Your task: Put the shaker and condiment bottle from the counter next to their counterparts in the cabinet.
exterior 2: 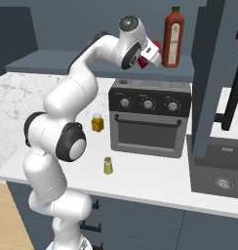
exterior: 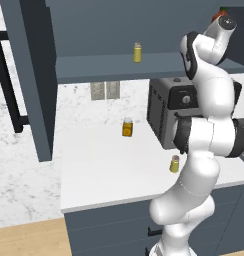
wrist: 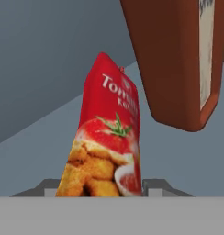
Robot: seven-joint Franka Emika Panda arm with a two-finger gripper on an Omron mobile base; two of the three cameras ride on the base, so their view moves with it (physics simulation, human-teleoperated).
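Hand view is showing the condiment bottle (wrist: 107, 147) sitting clamped in the end effector (wrist: 100, 190), its red face reading "Tom…" above a tomato and golden nuggets, just beside the tall red sauce bottle (wrist: 178, 59) with its pale label. The clamped one is hanging over the cabinet (exterior 2: 91, 61) shelf. Below, the shaker (exterior: 174, 163) is standing on the white surface (exterior: 109, 170) near a squat orange jar (exterior: 127, 127), a dark oven (exterior 2: 150, 119) and marbled wall.

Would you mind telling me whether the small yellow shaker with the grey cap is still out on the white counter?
Yes: the small yellow shaker stands upright on the white counter, before the oven.
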